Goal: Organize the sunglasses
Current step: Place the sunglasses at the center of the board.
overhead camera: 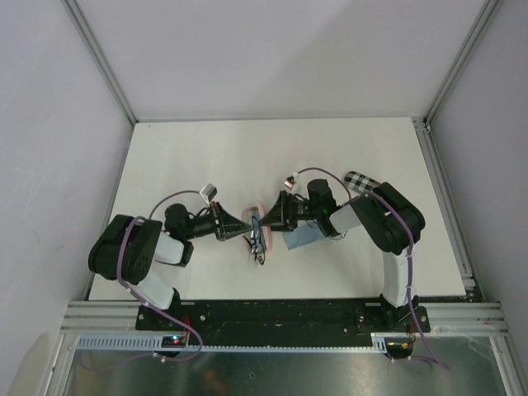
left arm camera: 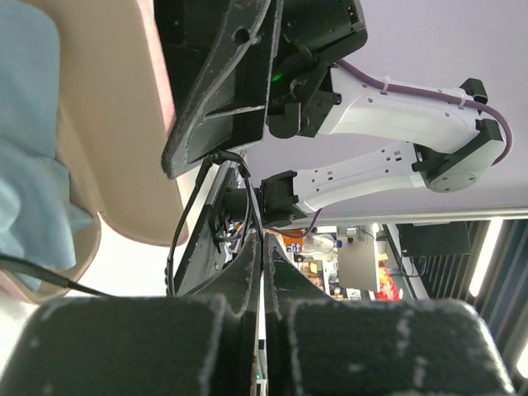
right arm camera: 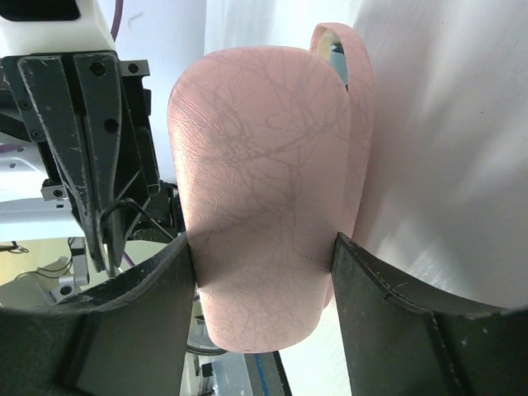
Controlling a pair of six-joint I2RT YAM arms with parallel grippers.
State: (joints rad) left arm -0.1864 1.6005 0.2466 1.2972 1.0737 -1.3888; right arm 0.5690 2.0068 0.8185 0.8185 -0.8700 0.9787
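A pink case (right arm camera: 264, 165) is clamped between my right gripper's (right arm camera: 262, 256) two fingers, held above the table's middle (overhead camera: 252, 214). From the left, my left gripper (overhead camera: 246, 224) meets it tip to tip. Its fingers (left arm camera: 247, 280) are pressed together. A dark wire pair of sunglasses (overhead camera: 259, 246) hangs from those tips, and thin frame wires (left arm camera: 176, 247) run right in front of them. The case's pale inside (left arm camera: 124, 124) faces the left wrist camera, with some light blue (left arm camera: 25, 165) beside it.
A light blue cloth (overhead camera: 301, 239) lies on the white table (overhead camera: 206, 157) under my right wrist. A black-and-white checkered case (overhead camera: 359, 180) lies behind the right arm. Metal rails frame the table.
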